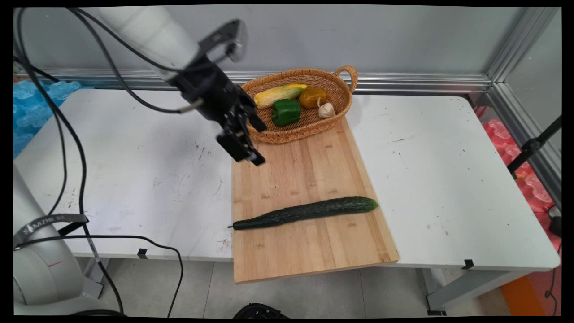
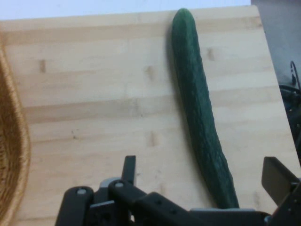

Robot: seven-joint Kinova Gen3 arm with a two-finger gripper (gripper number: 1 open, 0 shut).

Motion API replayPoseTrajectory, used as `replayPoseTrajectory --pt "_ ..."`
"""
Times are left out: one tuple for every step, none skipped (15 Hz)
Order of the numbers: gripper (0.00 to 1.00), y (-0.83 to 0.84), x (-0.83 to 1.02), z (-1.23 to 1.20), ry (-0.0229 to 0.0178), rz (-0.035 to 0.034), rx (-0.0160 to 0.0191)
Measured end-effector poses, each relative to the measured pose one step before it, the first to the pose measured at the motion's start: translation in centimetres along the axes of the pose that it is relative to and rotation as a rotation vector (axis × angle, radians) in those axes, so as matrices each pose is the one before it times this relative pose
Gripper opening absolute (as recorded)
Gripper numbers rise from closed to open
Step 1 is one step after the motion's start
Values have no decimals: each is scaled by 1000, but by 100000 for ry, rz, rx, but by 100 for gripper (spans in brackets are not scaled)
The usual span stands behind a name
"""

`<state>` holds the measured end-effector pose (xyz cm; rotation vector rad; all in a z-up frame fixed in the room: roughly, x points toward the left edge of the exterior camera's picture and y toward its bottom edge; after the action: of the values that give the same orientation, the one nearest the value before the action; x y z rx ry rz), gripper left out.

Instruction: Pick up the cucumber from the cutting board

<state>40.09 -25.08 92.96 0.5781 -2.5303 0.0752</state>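
Observation:
A long dark green cucumber (image 1: pixel 309 211) (image 2: pixel 197 103) lies across the near half of a bamboo cutting board (image 1: pixel 314 166) (image 2: pixel 94 94). My gripper (image 1: pixel 260 143) (image 2: pixel 203 176) hangs open and empty above the board's far left corner, beside the front rim of a wicker basket (image 1: pixel 305 131) (image 2: pixel 11 155). In the hand view the cucumber runs between the two spread fingers, well below them. The basket holds an ear of corn (image 1: pixel 278 94), a green pepper (image 1: pixel 286 112), a yellow-brown vegetable (image 1: pixel 312 97) and a garlic bulb (image 1: pixel 327 110).
The board overhangs the white table's (image 1: pixel 448 179) near edge. Black cables (image 1: pixel 80 170) hang from the arm at the left. Blue packing (image 1: pixel 31 103) lies off the table's left end, red packing (image 1: pixel 533 184) and a black stand (image 1: pixel 533 148) off its right.

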Motion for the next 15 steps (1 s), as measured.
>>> replayPoseTrajectory --pt "100 334 545 990 -688 -5 192" --pt "100 266 464 879 -654 52 303" --pt "100 165 306 560 -418 59 204" --pt "100 223 453 866 -660 -65 414" --pt "100 255 546 1017 -822 -123 465" --pt "100 254 558 1025 -903 -165 425" --pt "100 196 456 831 -802 -165 422" --pt "100 221 536 957 -959 -152 482" --pt "100 209 509 948 -1004 -159 464" --pt "100 193 494 941 -942 -289 396" --pt "100 162 414 775 -775 -286 447" --pt "100 99 251 510 -542 -217 351" --pt "100 135 362 724 -704 -386 596" --pt "100 154 368 837 -886 -591 808" --pt "100 155 300 801 -938 -580 809"
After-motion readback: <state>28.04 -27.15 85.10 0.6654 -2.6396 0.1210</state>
